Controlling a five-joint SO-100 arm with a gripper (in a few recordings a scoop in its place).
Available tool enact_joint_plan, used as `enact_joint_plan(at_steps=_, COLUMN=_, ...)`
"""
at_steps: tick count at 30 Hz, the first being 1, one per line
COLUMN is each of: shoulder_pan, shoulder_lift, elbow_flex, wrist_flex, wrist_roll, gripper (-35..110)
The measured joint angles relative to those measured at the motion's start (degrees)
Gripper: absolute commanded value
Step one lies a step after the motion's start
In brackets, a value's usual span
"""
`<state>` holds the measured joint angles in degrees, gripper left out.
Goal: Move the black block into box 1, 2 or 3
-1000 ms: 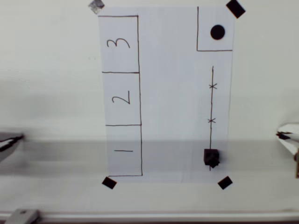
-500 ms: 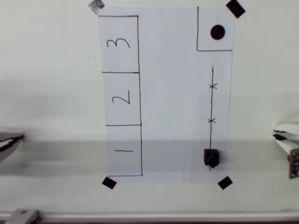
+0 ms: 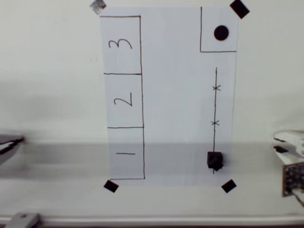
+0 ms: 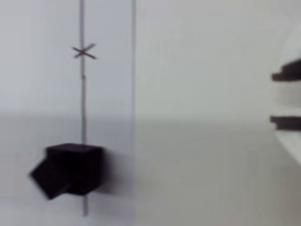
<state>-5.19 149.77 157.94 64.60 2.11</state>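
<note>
Box 1 (image 3: 126,153) holds nothing — black block (image 3: 214,160) sits apart on the line; pincer (image 3: 289,152) state unclear.

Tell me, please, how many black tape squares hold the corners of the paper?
3: one at the top right corner, one at the bottom left, one at the bottom right. The top left corner has a grey piece instead.

The arm (image 3: 290,164) is white plastic with dark edges; white fingers (image 4: 288,96) carry black pads.
</note>
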Motion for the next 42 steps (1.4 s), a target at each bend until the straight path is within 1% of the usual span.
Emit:
enact_joint_plan(at_steps=9, shoulder_pan=-2.2, shoulder_lift=-14.33, elbow_flex=-15.91, wrist_flex=0.09, wrist_roll=3.78, gripper=10)
enact_joint_plan(at_steps=18, shoulder_pan=-3.52, shoulder_lift=-30.15, elbow_flex=-28.39, wrist_flex=0.09, wrist_roll=2.29, gripper=14)
enact_joint_plan(at_steps=20, shoulder_pan=-3.69, shoulder_lift=-32.96, elbow_flex=-30.76, wrist_flex=0.09, wrist_roll=2.29, gripper=16)
enact_joint_plan(at_steps=21, shoulder_pan=-3.52, shoulder_lift=-34.8, elbow_flex=-32.26, wrist_flex=0.09, wrist_roll=2.29, gripper=20)
enact_joint_plan(at_steps=25, shoulder_pan=-3.16, shoulder_lift=-39.02, elbow_flex=-35.77, wrist_flex=0.09, wrist_roll=2.29, gripper=25)
enact_joint_plan(at_steps=42, shoulder_pan=-6.77, shoulder_lift=-51.24, elbow_flex=-44.12, wrist_flex=0.09, wrist_roll=-0.53, gripper=26)
